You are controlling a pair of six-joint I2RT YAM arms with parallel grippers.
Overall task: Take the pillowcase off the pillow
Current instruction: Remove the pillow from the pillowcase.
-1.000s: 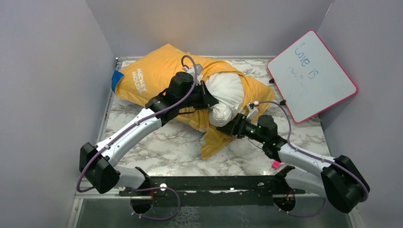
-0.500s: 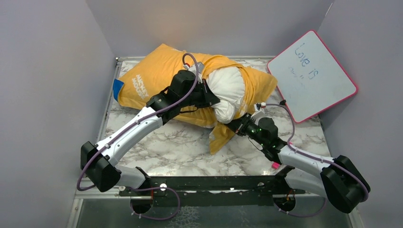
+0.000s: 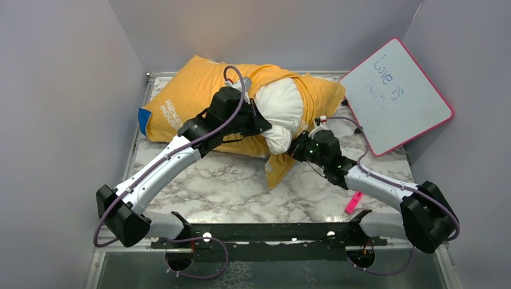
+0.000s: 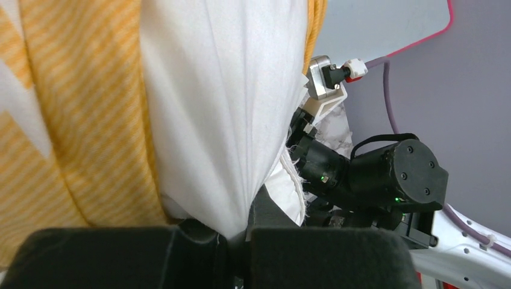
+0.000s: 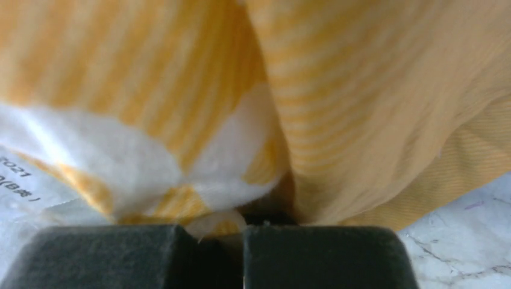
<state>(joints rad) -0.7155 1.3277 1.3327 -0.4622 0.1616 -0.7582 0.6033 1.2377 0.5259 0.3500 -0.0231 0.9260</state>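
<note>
Top external view: a thin orange-yellow fabric pillowcase (image 3: pixel 187 102) with white lettering lies across the far half of the grey-veined white marble surface (image 3: pixel 217 180). A plump white stuffed pillow (image 3: pixel 282 105) sits inside it, bulging out of the opening near the middle (the cover is full and rounded to the left of that bulge). A blue patch of the cover shows at its left corner, and a loose flap hangs toward the near edge below the bared pillow end.

The left arm rises from its base and bends rightward over the cover. In the left wrist view, the left end effector (image 3: pixel 260 123) is closed tight on a gathered pinch of the white pillow cloth. The right arm stretches low and leftward. The right end effector (image 3: pixel 293 146) is clamped on a fold of the orange-yellow pillowcase, just beside the pillow's bared end and near the other end effector.

A pink-edged rectangular whiteboard (image 3: pixel 395 96) with blue writing leans at the right wall, near the cover's right end. A small pink marker (image 3: pixel 353 202) lies on the surface beside the right forearm.
</note>
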